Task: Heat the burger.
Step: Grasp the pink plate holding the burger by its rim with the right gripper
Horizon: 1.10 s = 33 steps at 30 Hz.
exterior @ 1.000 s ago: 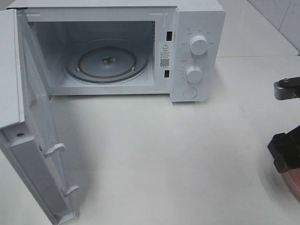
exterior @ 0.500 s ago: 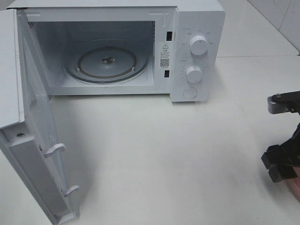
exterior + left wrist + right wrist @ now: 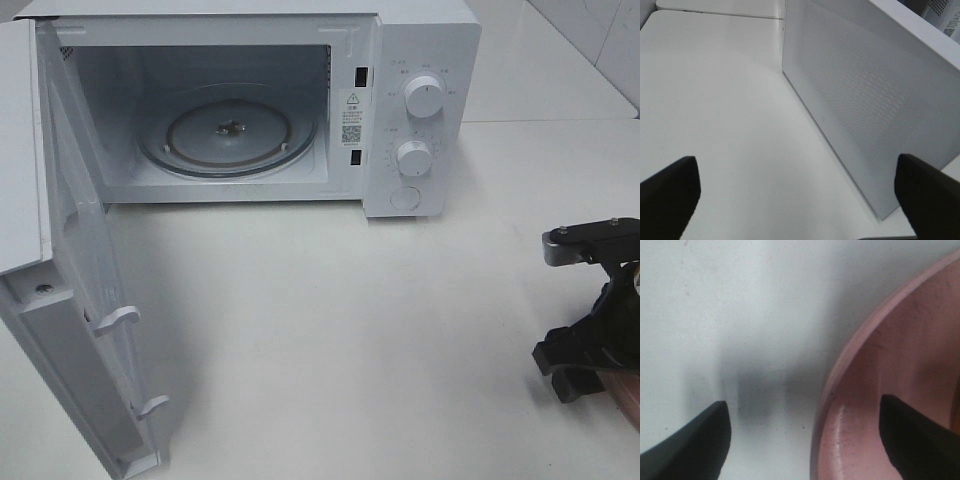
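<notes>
Burger shows only as an edge in my right wrist view, on the pink plate [image 3: 840,375], near me on the table [image 3: 350,330]. Nothing is heated yet: loading, shutting and setting the dials all remain, I judge. My right claw [image 3: 802,410] stands apart astride the plate's rim, clamping nothing. My left claw [image 3: 796,165] gapes empty beside the open door [image 3: 70,300]. Beyond, the microwave [image 3: 420,60] shows a bare turntable [image 3: 228,135]
</notes>
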Tool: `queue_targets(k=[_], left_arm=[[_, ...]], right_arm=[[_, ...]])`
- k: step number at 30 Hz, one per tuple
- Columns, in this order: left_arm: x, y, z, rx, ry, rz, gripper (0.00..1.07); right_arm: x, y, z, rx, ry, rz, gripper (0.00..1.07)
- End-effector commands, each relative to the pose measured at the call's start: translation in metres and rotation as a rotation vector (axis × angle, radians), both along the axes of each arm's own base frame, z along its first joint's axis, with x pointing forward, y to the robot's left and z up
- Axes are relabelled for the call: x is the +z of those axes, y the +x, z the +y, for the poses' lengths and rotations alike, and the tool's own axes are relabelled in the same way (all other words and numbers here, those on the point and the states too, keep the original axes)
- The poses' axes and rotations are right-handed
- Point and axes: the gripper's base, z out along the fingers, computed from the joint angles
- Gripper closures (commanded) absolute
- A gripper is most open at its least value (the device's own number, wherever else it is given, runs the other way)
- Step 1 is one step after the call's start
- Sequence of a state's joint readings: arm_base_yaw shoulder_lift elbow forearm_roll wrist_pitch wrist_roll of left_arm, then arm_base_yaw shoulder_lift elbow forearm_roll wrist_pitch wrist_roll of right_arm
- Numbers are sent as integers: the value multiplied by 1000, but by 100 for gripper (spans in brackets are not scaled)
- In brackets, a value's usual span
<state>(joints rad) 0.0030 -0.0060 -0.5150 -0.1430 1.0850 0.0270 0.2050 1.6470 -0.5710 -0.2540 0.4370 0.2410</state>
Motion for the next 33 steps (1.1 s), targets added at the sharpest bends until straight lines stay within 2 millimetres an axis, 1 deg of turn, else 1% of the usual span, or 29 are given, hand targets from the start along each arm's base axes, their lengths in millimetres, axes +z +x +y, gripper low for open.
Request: queue_targets(k=[1,7,8,9,10,11,12,13,14,15,17,18,19,20,21,22,33], left_arm=[[1,-2,0,-4,1,-32,9],[1,-2,0,-4,1,-32,9],[1,-2,0,-4,1,-32,9],[1,-2,0,-4,1,-32,9],[1,-2,0,-4,1,-32,9],[1,-2,0,-4,1,-32,9],[1,-2,0,-4,1,-32,9],[1,-2,0,-4,1,-32,9],[1,-2,0,-4,1,-32,9],[1,-2,0,-4,1,-32,9],[1,-2,0,-4,1,-32,9],[1,-2,0,-4,1,-32,9],[1,-2,0,-4,1,-32,9],[1,-2,0,-4,1,-32,9],[1,-2,0,-4,1,-32,9],[1,-2,0,-4,1,-32,9],[1,-2,0,-4,1,-32,9]], right_arm=[[-8,0,-1,-4,-7,19,31],[-12,0,-1,-5,-10,33,31],[-13,0,-1,-9,-11,39,34],[-14,0,-2,-10,-13,43,40],[-14,0,-2,-10,-13,43,40],[-14,0,-2,-11,-17,47,44],[-14,0,-2,-11,-17,47,44],[-15,-1,-2,-24,-20,48,55],[-15,0,-3,-32,-22,46,61],[-15,0,-3,-32,-22,46,61],[-14,0,-4,-36,-35,39,85],[-14,0,-4,-36,-35,39,85],[-14,0,-4,-32,-40,39,92],[-14,0,-5,-20,-47,37,103],[-14,0,-5,-20,-47,37,103],[-14,0,-5,-18,-49,38,107],[-13,0,-4,-19,-59,48,107]])
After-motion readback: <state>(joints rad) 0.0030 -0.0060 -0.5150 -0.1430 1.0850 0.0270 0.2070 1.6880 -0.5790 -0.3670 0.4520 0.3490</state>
